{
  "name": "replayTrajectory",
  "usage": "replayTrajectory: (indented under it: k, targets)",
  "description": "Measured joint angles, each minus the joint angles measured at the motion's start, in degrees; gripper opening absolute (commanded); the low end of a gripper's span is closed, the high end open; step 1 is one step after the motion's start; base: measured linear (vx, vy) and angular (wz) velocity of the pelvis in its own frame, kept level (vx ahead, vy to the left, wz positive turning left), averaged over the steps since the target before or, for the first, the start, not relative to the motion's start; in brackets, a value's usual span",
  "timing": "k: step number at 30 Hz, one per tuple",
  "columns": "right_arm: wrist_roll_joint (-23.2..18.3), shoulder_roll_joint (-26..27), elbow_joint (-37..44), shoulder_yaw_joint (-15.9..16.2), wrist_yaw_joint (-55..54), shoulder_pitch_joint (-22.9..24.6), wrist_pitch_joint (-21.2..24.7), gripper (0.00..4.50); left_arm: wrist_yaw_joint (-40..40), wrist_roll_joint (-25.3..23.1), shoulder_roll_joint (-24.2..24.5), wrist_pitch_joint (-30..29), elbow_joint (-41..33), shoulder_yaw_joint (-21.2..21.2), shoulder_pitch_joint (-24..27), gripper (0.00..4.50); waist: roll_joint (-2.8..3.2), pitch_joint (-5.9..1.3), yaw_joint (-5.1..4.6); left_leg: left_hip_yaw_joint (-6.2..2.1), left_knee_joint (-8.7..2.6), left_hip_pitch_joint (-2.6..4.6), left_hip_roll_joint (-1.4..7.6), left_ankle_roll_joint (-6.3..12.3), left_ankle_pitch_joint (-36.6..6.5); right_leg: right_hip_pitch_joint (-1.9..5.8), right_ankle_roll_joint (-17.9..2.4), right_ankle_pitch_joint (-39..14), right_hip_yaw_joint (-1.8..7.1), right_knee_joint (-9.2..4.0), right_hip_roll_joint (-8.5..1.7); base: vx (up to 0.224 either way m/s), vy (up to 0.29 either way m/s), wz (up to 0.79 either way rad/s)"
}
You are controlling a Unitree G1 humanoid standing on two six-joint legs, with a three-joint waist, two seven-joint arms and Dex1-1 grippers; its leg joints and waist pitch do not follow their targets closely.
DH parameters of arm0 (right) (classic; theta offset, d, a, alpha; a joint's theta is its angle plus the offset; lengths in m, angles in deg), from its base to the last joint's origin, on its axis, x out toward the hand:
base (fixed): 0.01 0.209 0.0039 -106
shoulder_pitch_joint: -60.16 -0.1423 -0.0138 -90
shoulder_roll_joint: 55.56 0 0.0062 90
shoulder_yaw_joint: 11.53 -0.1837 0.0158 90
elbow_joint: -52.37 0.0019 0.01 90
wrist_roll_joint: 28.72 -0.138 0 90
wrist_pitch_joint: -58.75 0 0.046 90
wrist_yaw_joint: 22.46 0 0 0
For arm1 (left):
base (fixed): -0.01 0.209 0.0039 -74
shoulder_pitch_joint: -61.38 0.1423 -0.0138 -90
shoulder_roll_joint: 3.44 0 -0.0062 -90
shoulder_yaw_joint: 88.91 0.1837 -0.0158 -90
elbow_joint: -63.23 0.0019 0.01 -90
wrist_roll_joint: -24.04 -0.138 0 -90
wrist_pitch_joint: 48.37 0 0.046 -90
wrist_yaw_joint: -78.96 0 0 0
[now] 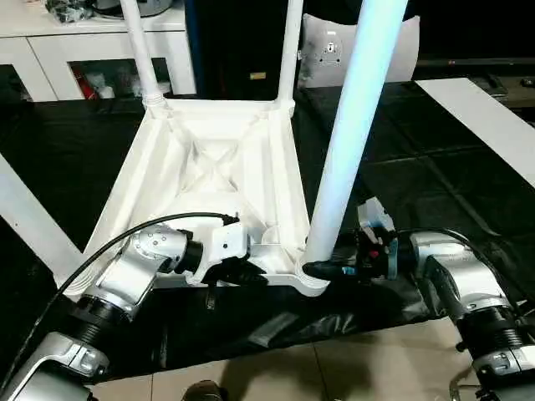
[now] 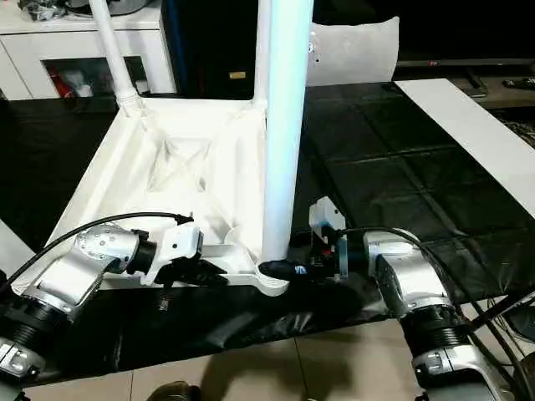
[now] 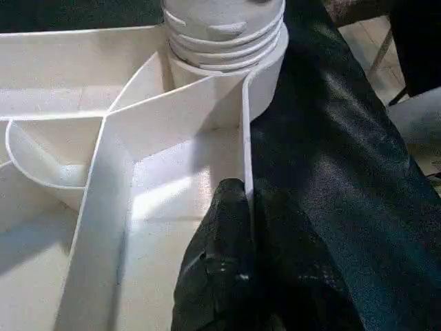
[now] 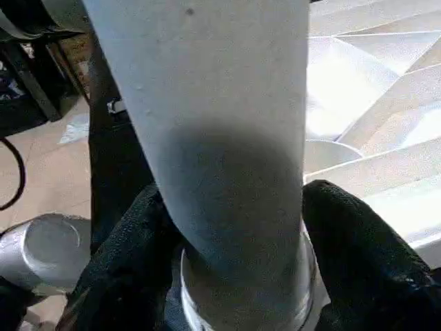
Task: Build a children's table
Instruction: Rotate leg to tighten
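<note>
The children's table lies upside down on the black sheet, ribbed underside up, and everything here is best placed from its near right corner socket. A leg stands in that socket, rising steeply and leaning a little away from the tabletop. Two more legs stand at the far corners, the far left leg and the far right leg.

The right gripper sits just outside the socket with its two black fingers on either side of the leg's base; the wrist view is so close that I can't say how far they are closed around it or whether they bite. The left gripper is along the near rim, just inward of the same corner, pinched tight on the thin upright wall of the rim to steady the table.

My worry is the lean. If the leg is turned or pushed while it sits crooked, the threads showing at its base could cross or jam rather than seat. The hold would also be very low on a long leg, so any slip would let the top swing and tip out. And if the rim grip slides on that thin wall, the whole table could skate across the slick sheet.
</note>
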Motion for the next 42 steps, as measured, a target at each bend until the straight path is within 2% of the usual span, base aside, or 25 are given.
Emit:
replayTrajectory:
  k: [8,14,18,23,25,27,31,32,33,35,38,42]
  targets:
    - [-0.33,-0.69,0.1,0.0,0.65,-0.17,0.87,2.14,-0.01,-0.01,0.09,0.0,-0.14,0.01,0.01,0.0,-0.01,0.0,0.23,0.0,0.0,0.01,0.0,0.0,0.0,0.01,0.0,0.0,0.0,0.0,0.0,0.0,0.0,0.0]
    - [-0.16,-0.3,2.47,-0.02,-0.83,1.12,1.71,2.07,0.79,0.2,-0.09,-2.2,-2.03,-0.4,0.97,0.0,-0.05,-0.04,0.2,0.01,0.0,0.05,0.01,0.0,0.0,0.01,0.0,0.0,0.01,0.01,0.0,0.0,0.0,0.0]
    - [1.72,2.45,2.53,-0.33,-7.5,1.21,1.63,2.05,4.86,-0.34,-0.88,-6.82,-3.2,-1.75,1.74,0.0,-0.19,-0.19,-0.72,0.01,-0.01,0.3,0.01,-0.03,0.01,0.11,0.06,-0.02,0.02,0.12,0.01,0.0,0.0,0.0]
    - [3.52,7.52,1.36,-3.03,-20.96,0.64,3.68,1.99,12.35,-1.33,-4.05,-13.35,-3.92,-3.53,1.92,0.0,-0.23,-0.17,-2.86,-0.13,-0.04,0.63,-0.02,-0.05,0.0,0.14,0.19,-0.08,-0.06,-0.18,0.01,-0.02,0.001,-0.03]
    - [5.29,12.24,-0.29,-5.09,-31.04,-1.57,6.66,1.99,18.84,-3.13,-7.93,-18.37,-4.36,-5.31,1.92,0.0,-0.13,-0.1,-4.23,-0.23,-0.05,0.78,-0.04,-0.06,0.0,0.15,0.19,-0.09,-0.19,-0.44,0.01,0.0,0.0,0.0]
    - [6.86,15.5,-1.88,-6.32,-39.71,-3.53,8.09,1.99,24.92,-4.6,-11.54,-22.47,-5.1,-5.95,1.59,0.0,-0.05,-0.07,-5.18,-0.42,-0.24,0.81,-0.07,-0.06,-0.01,0.17,0.19,-0.09,-0.5,-1.15,0.01,-0.043,0.029,-0.18]
    - [8.48,18.88,-5.46,-8.27,-50.2,-6.86,8.23,1.99,33.8,-6.96,-17.3,-26.14,-4.03,-6.2,-0.15,0.0,0.15,0.06,-5.47,-0.54,-0.48,0.75,-0.16,-0.05,-0.01,0.16,0.19,-0.09,-0.71,-2.22,0.01,-0.008,0.009,-0.05]
    - [8.57,19.11,-6.03,-8.5,-51.26,-6.99,7.63,2.55,35.0,-7.33,-18.25,-26.3,-3.52,-6.16,-0.46,0.0,0.18,0.05,-5.36,-0.52,-0.55,0.76,-0.2,-0.04,-0.01,0.21,0.19,-0.08,-0.65,-2.42,0.01,0.0,0.0,0.0]
    - [8.84,19.36,-6.69,-8.85,-52.26,-7.26,6.84,2.69,36.27,-7.66,-19.14,-26.47,-3.13,-6.06,-0.81,0.0,0.2,0.06,-5.28,-0.45,-0.61,0.76,-0.26,-0.03,-0.01,0.23,0.17,-0.07,-0.53,-2.58,0.01,0.0,0.0,0.0]
    - [8.89,19.85,-6.8,-9.26,-52.7,-7.26,6.28,2.75,37.43,-8.25,-20.06,-26.47,-2.84,-5.95,-1.03,0.0,0.23,0.05,-5.18,-0.37,-0.68,0.76,-0.41,-0.01,-0.02,0.23,0.05,0.08,-0.29,-2.78,0.01,0.0,0.0,0.0]
    - [8.71,19.94,-6.76,-9.95,-52.35,-6.88,4.76,3.14,37.64,-8.45,-20.15,-26.27,-2.84,-5.44,-1.34,0.0,0.21,0.04,-4.9,-0.32,-0.66,0.75,-0.81,0.15,-0.08,0.2,-0.1,1.14,0.1,-2.83,-0.18,0.0,0.0,0.0]
    - [6.62,18.38,-6.33,-10.38,-47.13,-5.66,2.86,3.5,36.12,-8.41,-18.39,-23.98,-3.0,-4.74,-1.49,0.0,0.22,0.04,-4.19,-0.32,-0.78,0.69,-0.78,0.16,-0.1,-0.02,0.19,2.28,0.14,-2.79,-0.16,0.0,0.0,0.0]
